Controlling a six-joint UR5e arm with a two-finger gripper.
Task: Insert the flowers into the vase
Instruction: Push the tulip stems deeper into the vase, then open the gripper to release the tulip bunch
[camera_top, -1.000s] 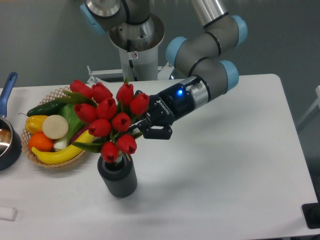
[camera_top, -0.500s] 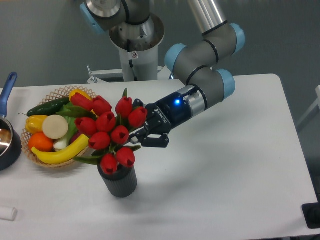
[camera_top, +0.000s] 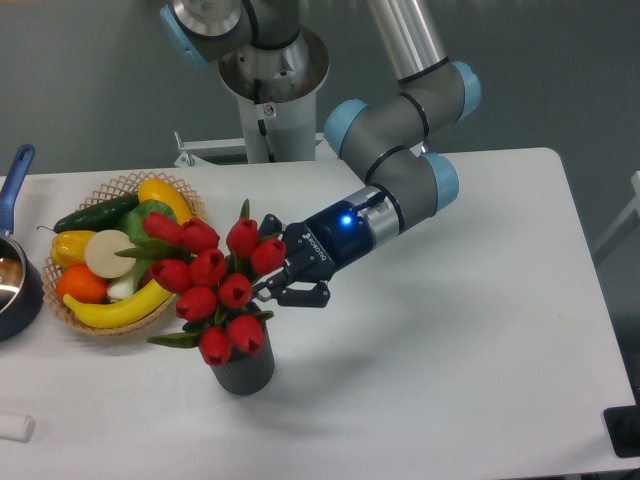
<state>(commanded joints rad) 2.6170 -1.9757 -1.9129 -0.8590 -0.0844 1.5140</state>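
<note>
The flowers (camera_top: 212, 280), a bunch of red tulip heads with green leaves, stand with their lower end down in the vase (camera_top: 243, 373). Only the lower part of this dark grey ribbed cylinder shows beneath the blooms, on the white table left of centre. My gripper (camera_top: 272, 285) reaches in from the right and is shut on the flowers at the bunch's right side, just above the vase's mouth. The stems are hidden behind the heads and leaves.
A wicker basket (camera_top: 120, 185) with banana, cucumber, orange and other produce sits just left of the flowers. A dark pot with a blue handle (camera_top: 14, 180) is at the left edge. A small white object (camera_top: 15, 427) lies at the front left.
The arm has lowered and shifted slightly left, carrying the flowers down so the bunch now sits deeper over the vase, covering more of it.
</note>
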